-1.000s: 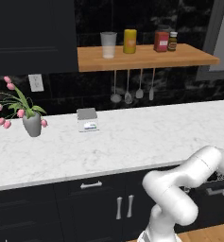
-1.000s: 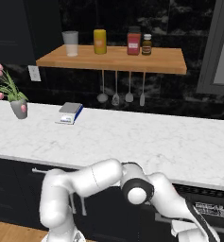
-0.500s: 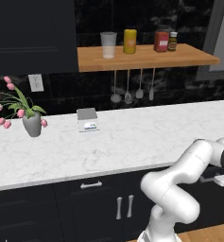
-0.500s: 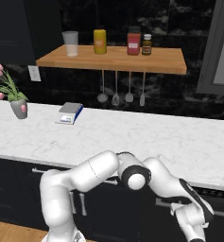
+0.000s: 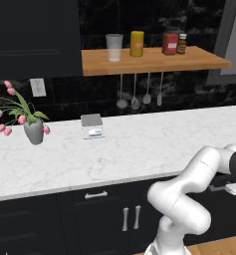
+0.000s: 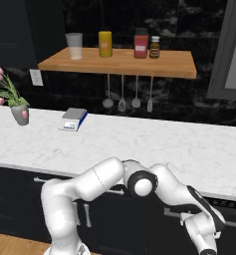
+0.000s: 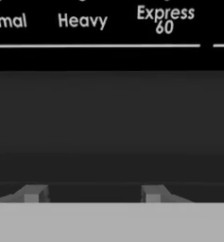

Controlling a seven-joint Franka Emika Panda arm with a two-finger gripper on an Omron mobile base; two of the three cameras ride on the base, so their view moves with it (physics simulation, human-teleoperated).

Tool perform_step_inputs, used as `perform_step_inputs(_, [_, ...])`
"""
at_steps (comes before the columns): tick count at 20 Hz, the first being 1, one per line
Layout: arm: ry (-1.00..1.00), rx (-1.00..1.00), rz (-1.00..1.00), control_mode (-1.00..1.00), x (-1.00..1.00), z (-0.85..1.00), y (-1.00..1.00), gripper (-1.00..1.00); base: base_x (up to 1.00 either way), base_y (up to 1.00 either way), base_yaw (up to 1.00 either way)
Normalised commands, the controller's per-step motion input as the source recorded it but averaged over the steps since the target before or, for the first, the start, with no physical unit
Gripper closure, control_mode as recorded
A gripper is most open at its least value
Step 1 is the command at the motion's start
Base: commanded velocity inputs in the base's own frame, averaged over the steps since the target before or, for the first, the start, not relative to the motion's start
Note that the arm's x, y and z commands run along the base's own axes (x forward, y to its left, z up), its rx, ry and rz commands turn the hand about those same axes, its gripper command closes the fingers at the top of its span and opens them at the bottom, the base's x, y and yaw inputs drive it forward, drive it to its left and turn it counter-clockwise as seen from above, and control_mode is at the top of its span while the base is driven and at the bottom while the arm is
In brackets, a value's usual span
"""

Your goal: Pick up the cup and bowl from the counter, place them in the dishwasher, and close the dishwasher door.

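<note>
With its fingers spread and empty, the gripper (image 7: 91, 194) sits close against the dishwasher door (image 7: 111, 127), so a glancing push could slip off instead of shutting it.

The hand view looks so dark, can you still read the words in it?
In the hand view the dishwasher door is dim and a little soft, yet "Heavy" and "Express 60" read clearly; the edge words are cut off. The left base view is brighter, with the counter evenly lit.
</note>
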Motion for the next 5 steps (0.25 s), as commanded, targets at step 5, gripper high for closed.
perform_step_inputs(5, [0.0, 0.0, 0.0, -1.0, 0.83, -0.11, 0.0, -1.0, 0.0, 0.0, 0.0])
